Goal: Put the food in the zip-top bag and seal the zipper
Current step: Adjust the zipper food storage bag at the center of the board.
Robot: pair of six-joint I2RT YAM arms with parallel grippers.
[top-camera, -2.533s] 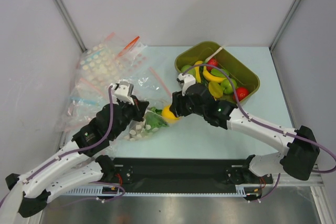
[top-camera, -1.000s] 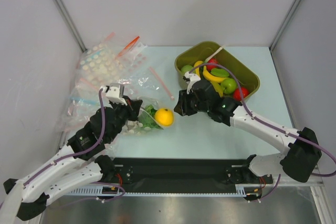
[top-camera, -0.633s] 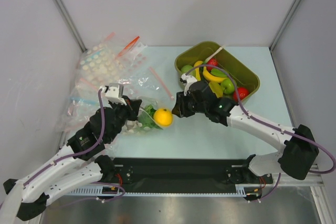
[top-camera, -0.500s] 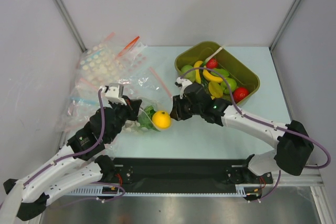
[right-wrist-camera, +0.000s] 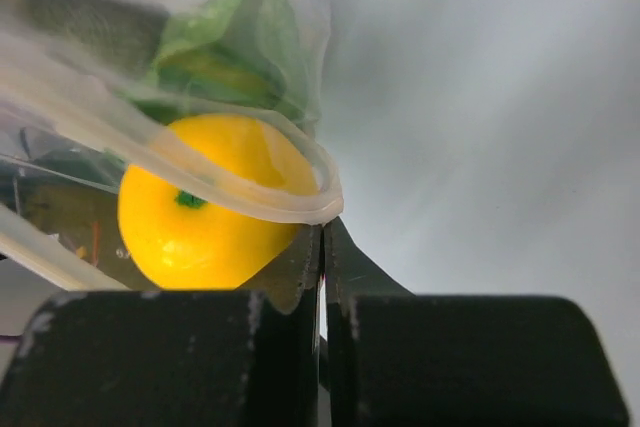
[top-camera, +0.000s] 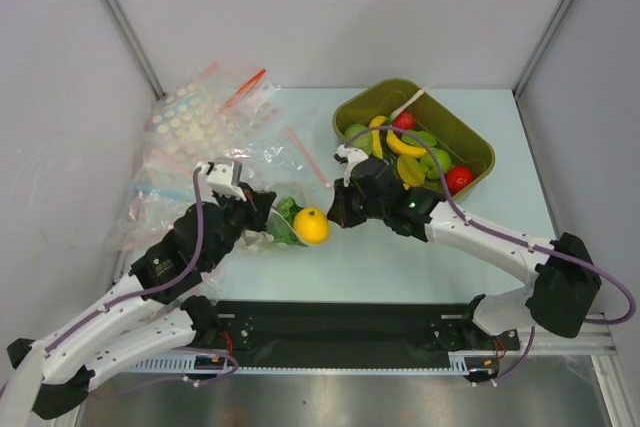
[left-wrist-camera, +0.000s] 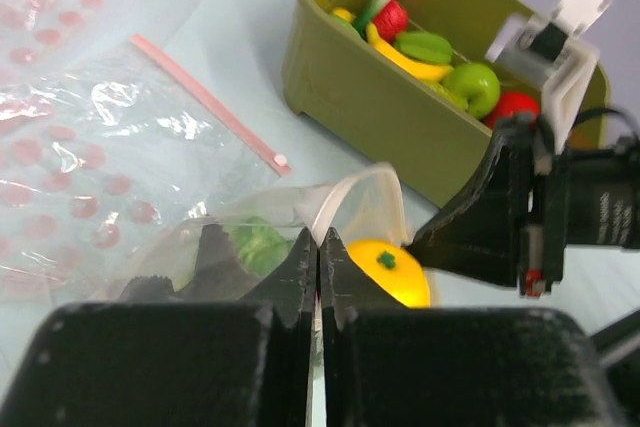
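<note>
The zip-top bag (top-camera: 262, 235) lies at the middle left, its mouth facing right. Inside it is the green lettuce (top-camera: 285, 215). The yellow-orange fruit (top-camera: 311, 225) sits in the mouth, under the colourless zipper (right-wrist-camera: 290, 212) rim. My left gripper (top-camera: 262, 209) is shut on the upper zipper (left-wrist-camera: 335, 209) edge. My right gripper (top-camera: 335, 215) is shut at the rim's right fold, beside the fruit (right-wrist-camera: 200, 227), pinching the bag there. The left wrist view shows lettuce (left-wrist-camera: 255, 244) left of my fingers and the fruit (left-wrist-camera: 388, 272) to their right.
An olive bin (top-camera: 470, 137) of bananas and red and green fruit stands at the back right, close behind my right arm. A pile of spare clear bags (top-camera: 195, 132) with pink strips covers the back left. One pink-stripped bag (left-wrist-camera: 205, 102) lies just beyond the dotted bag.
My right gripper shut at the bag's mouth beside the fruit. My left gripper stayed shut on the bag.
</note>
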